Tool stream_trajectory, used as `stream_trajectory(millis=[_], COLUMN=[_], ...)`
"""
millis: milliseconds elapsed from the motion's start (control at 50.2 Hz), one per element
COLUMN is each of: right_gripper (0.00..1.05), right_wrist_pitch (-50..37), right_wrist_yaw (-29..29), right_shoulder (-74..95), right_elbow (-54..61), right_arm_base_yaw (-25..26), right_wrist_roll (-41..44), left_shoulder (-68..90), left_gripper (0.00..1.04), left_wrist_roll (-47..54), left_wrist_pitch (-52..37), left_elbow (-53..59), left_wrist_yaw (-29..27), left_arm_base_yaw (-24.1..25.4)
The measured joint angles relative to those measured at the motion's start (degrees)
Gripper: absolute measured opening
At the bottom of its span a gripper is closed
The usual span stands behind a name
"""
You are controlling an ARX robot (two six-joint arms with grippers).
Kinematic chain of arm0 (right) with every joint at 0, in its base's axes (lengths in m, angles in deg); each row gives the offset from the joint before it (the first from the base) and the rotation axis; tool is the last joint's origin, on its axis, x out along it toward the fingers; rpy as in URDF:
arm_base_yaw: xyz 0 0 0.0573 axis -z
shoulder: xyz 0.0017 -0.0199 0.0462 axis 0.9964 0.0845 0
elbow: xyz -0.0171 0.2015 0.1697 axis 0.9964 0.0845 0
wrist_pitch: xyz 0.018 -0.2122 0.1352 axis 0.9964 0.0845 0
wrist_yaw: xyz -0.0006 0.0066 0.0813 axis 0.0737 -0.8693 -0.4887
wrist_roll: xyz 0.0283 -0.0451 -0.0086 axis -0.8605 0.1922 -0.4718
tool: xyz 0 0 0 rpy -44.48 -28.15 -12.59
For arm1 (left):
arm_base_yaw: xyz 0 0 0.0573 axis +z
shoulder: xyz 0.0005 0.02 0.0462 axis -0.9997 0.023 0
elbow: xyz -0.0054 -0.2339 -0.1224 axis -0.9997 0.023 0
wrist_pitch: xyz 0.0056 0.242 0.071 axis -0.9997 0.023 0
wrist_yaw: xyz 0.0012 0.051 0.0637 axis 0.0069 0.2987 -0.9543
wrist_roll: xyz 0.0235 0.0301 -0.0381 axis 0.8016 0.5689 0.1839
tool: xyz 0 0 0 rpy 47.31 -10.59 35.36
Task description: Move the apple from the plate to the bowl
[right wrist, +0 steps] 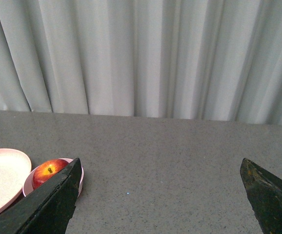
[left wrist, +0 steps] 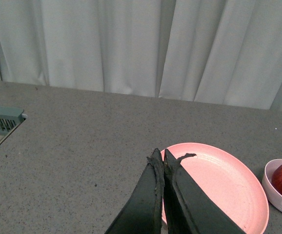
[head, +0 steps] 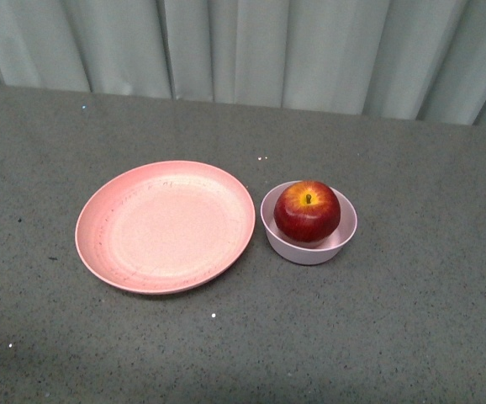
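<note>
I see the apple (head: 307, 210) sitting in the bowl (head: 308, 249), stem up, just right of the bare plate (head: 166, 225) on the tabletop (head: 411, 320). Left end effector (left wrist: 159, 155) closed w/ nothing in it; right end effector (right wrist: 160, 168) spread wide, empty.

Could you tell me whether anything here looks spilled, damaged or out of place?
Nothing stands out. The glossy dark-red apple sits upright in the small pale bowl, beside the empty salmon-pink plate; nothing is spilled or askew.

Looks like a staged test setup, not a home: a bare grey speckled worktop (head: 411, 337) and pale pleated curtains (head: 310, 50) closing off the far side.
</note>
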Motion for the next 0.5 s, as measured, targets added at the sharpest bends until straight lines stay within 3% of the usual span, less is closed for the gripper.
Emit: stream_trajectory(millis=[40,119,498], right_gripper=[0.95,0.95,0.95], right_wrist_pitch=[0.0,0.0,0.0], right_wrist_yaw=[-0.02,-0.04,-0.02], right_shoulder=[0.0,0.0,0.0], right_elbow=[0.0,0.0,0.0], right_arm_base_yaw=[0.0,0.0,0.0], right_wrist_roll=[0.0,0.02,0.02], left_shoulder=[-2.45,-6.67,-21.09], left_gripper=[0.04,0.04,0.04], left_wrist_roll=[0.07,0.04,0.15], left_wrist_pitch=[2.21,5.79,18.49], left_elbow=[0.52,1.09,1.16], left_wrist_yaw=[3.5,4.26,4.72], left_arm_base_yaw=[2.36,4.72,4.98])
